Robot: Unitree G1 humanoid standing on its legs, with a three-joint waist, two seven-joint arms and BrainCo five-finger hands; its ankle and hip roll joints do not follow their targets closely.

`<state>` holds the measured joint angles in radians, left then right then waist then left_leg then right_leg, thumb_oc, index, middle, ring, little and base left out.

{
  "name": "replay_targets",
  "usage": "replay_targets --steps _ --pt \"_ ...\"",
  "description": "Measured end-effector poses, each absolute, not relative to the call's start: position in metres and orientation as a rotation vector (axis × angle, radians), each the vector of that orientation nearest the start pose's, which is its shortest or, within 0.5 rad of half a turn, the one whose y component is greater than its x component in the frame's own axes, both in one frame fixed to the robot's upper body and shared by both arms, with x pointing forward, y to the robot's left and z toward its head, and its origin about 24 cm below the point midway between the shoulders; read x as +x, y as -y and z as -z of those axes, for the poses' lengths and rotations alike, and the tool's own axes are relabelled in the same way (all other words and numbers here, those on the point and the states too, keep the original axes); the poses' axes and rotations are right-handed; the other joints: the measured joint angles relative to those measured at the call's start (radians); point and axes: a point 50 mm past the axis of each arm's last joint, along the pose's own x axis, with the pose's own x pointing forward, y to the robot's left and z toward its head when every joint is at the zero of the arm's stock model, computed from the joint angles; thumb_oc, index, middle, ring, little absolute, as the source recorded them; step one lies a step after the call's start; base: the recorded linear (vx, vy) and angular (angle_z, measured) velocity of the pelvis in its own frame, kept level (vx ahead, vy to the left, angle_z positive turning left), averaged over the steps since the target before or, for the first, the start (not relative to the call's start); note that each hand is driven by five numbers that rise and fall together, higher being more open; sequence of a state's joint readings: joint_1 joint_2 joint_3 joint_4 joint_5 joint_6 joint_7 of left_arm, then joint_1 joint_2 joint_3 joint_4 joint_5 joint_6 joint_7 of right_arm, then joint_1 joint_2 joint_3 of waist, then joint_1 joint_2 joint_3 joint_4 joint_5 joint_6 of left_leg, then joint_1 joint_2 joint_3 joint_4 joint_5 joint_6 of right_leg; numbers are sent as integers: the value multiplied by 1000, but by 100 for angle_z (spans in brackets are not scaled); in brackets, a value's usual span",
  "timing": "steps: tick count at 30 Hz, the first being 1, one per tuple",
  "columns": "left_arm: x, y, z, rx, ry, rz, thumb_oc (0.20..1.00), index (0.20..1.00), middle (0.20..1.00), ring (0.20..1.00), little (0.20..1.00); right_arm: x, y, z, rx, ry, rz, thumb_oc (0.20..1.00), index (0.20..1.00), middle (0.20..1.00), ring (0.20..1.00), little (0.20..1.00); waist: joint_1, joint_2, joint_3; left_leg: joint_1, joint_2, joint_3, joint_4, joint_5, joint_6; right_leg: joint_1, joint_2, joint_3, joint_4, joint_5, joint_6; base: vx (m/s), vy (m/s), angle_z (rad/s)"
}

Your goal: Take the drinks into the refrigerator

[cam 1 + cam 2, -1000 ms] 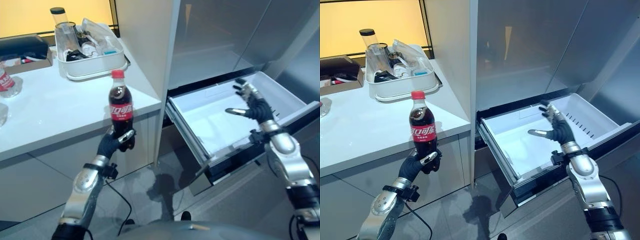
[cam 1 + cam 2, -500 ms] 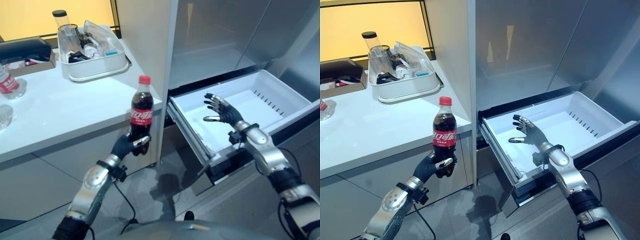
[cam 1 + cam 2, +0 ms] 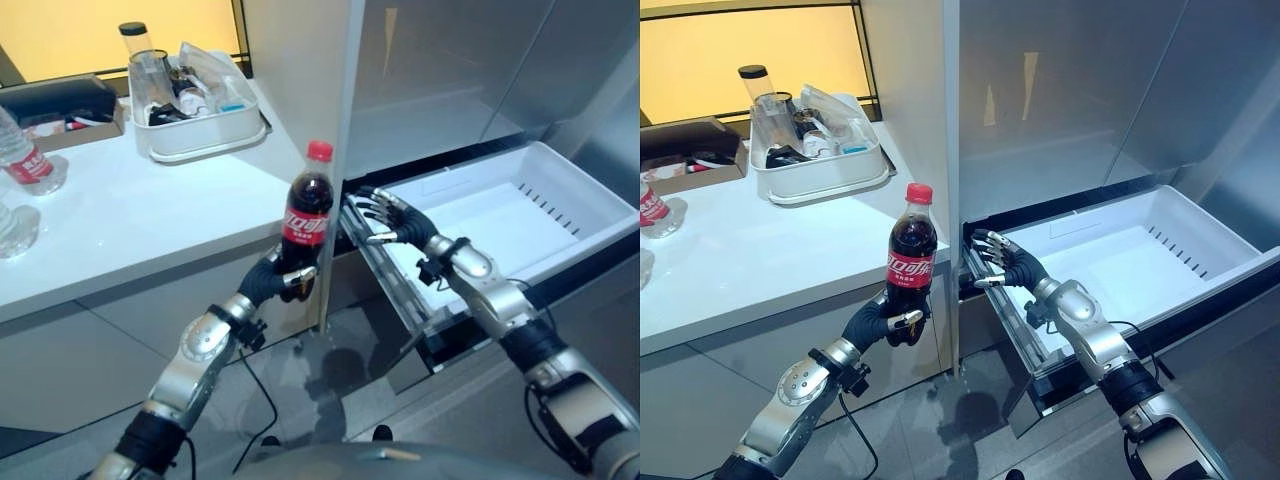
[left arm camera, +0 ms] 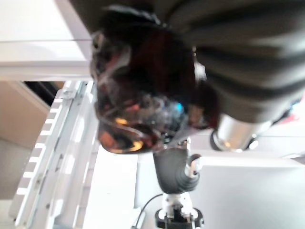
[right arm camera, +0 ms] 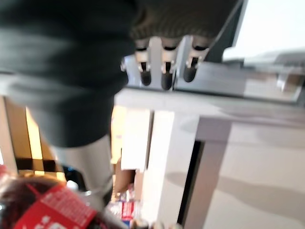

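Note:
A cola bottle [image 3: 305, 222] with a red cap and red label stands upright in my left hand [image 3: 276, 284], which is shut round its lower part, in front of the counter's corner. The bottle's dark base [image 4: 138, 105] shows in the left wrist view and its red label [image 5: 50, 210] in the right wrist view. My right hand [image 3: 402, 222] is open, fingers spread, over the left end of the pulled-out white refrigerator drawer [image 3: 520, 200], a short gap to the right of the bottle. The drawer holds nothing.
On the white counter [image 3: 130, 220] stand a white tub [image 3: 195, 120] of utensils and a clear jar, a water bottle [image 3: 30, 160] with a red label at the left and a dark box [image 3: 60, 100]. Grey refrigerator doors [image 3: 440, 70] rise above the drawer.
My left hand has carried the cola bottle right, toward the drawer. My right hand has moved left from the drawer's middle to its left end, close to the bottle.

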<state>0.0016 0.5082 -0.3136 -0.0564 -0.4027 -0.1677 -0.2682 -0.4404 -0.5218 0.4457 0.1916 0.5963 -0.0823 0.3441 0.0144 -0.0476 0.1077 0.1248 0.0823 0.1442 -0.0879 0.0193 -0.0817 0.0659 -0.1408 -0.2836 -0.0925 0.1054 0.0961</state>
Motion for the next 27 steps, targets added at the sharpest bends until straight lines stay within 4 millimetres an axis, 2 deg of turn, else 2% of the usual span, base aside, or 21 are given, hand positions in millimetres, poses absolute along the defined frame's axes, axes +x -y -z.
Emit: replay_targets --steps 3,5,11,15,21,27 --pt "236 -157 -58 136 65 597 200 200 200 200 200 295 103 -124 -37 190 -916 1000 1000 1000 1000 1000 -1 -1 -1 -1 -1 -3 0 0 0 0 0 -2 0 0 0 0 0 0" --pt "235 -155 -57 140 60 610 200 200 200 200 200 295 100 -129 -31 205 -936 1000 1000 1000 1000 1000 -1 -1 -1 -1 -2 -4 0 0 0 0 -2 -2 0 0 0 5 -1 2" --pt "238 -152 -61 161 77 641 200 200 200 200 200 297 90 -130 -22 190 -977 1000 1000 1000 1000 1000 0 -1 -1 -5 -2 -10 0 3 0 -1 -2 -6 0 0 0 10 -3 2" --pt "245 -139 -72 171 129 692 200 200 200 200 200 303 78 -129 25 189 -967 1000 1000 1000 1000 1000 0 -1 -2 -5 -2 -9 0 3 0 -1 -2 -6 0 0 0 0 0 0" --pt "247 -140 -73 164 137 658 200 200 200 200 200 306 70 -128 65 194 -933 1000 1000 1000 1000 1000 -1 1 -4 -5 -1 -9 0 3 0 -1 -1 -5 0 0 0 0 0 0" --pt "249 -144 -72 162 130 620 200 200 200 200 200 310 61 -118 137 184 -888 1000 1000 1000 1000 1000 -1 1 -11 -4 -1 -9 0 4 0 0 -1 -5 0 0 0 0 0 0"
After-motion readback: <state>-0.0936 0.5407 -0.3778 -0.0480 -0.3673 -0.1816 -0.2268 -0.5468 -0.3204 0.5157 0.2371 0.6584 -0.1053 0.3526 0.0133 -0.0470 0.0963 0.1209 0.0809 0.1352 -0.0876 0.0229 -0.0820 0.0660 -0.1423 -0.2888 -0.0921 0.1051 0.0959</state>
